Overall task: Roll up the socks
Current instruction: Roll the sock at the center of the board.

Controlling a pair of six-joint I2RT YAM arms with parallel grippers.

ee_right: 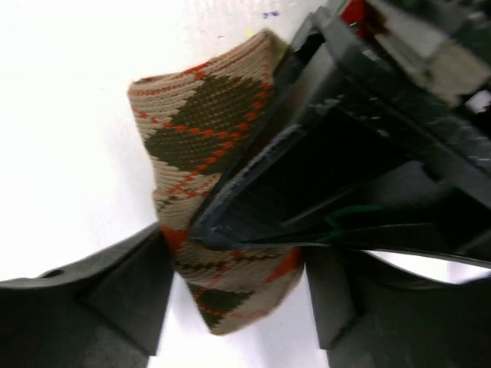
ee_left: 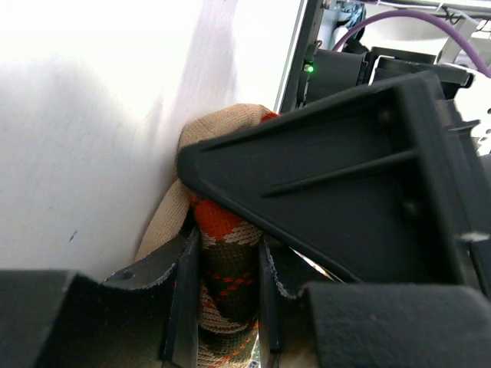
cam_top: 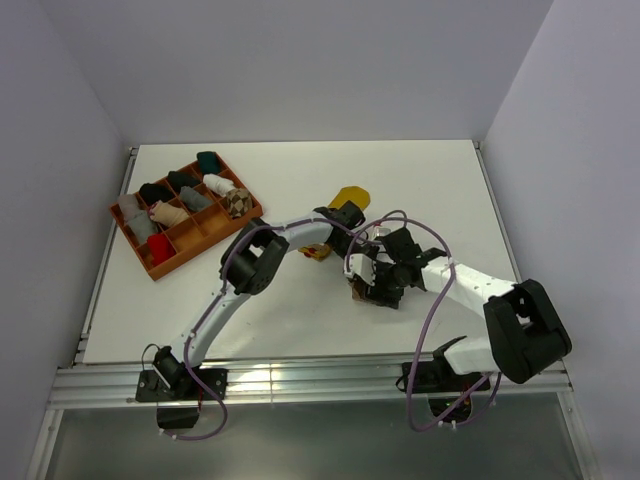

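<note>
In the left gripper (ee_left: 226, 261), drawn narrow, the orange-and-brown argyle sock (ee_left: 222, 218) is clamped. The right gripper (ee_right: 234, 268) is set wide astride the same bundle, and whether it presses cannot be told. The roll is judged part-formed, and the mustard sock (cam_top: 348, 197) beyond is judged not yet rolled.

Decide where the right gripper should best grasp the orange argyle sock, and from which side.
Probably take the orange argyle sock at its free folded end, across the narrow width, from the side opposite the left gripper. That gripper pinches the other part, and the right gripper straddles the bare end.
</note>
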